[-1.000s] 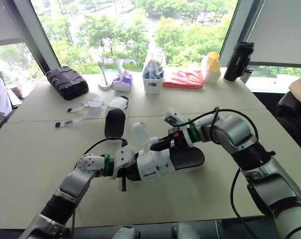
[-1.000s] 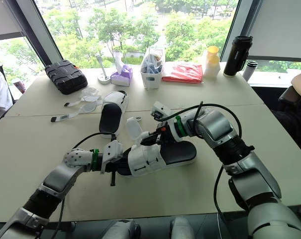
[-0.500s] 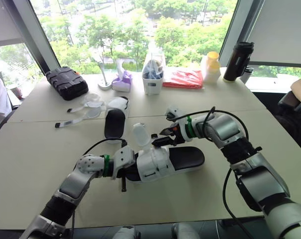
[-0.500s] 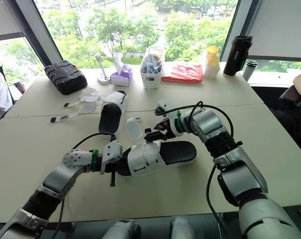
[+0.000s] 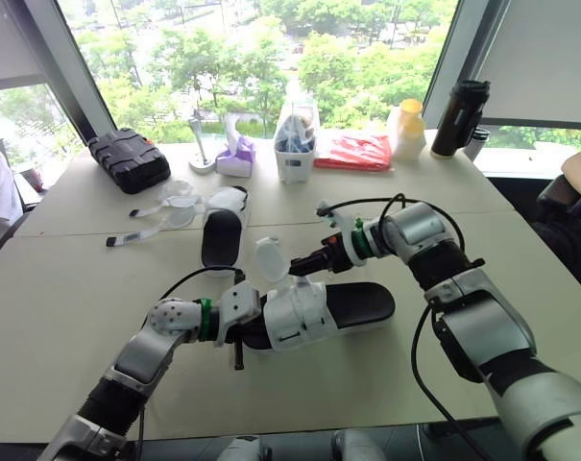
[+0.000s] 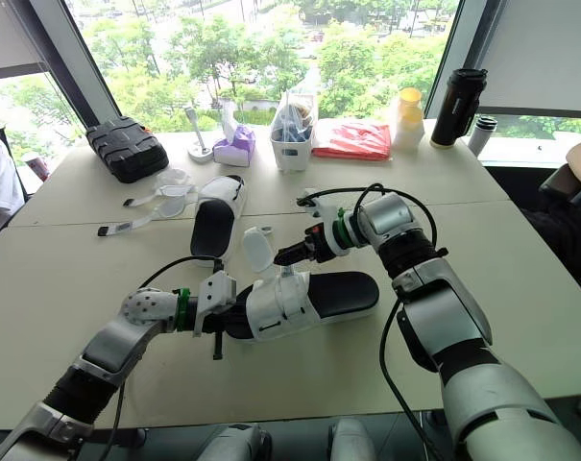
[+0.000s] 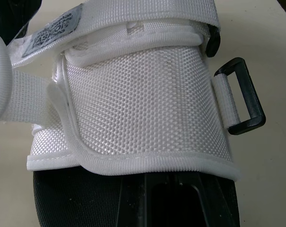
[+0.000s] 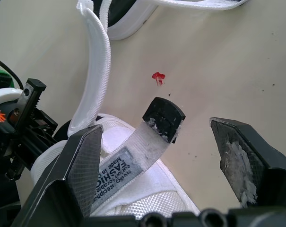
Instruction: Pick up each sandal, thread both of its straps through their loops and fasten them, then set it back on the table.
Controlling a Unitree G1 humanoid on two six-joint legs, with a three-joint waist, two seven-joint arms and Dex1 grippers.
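Swinging its elbow in since a second ago, the right arm now lies higher across the beige table (image 5: 69, 288), while the right claw (image 8: 156, 130) has moved sideways and down above the white woven sandal with a black sole (image 5: 295, 315). The sandal has not shifted. It lies flat on the table, its toe end against the left claw (image 5: 247, 325) and its heel stretching away below the right forearm.

The right claw is released, its two fingers (image 8: 83, 161) spread wide. Between them, touching neither, stands the white strap with a black tip (image 8: 164, 118), rising from the sandal's upper. Whether the left claw is grasping the sandal cannot be told from its own close view.

The step in hand appears to be threading this strap, with nothing fastened yet. The black rectangular plastic loop (image 7: 239, 97) juts empty from the side of the upper, right in front of the left claw. The next move probably calls for the right claw to pinch the black tip squarely, then lead it to that loop without twisting the webbing.

Just beside the right claw a second white padded strap (image 5: 269, 257) curls upright and could snag. Beyond it lies the other white sandal (image 5: 223, 230), near but apart. Bare table opens under the right forearm, while the table's near edge runs close behind the left arm.
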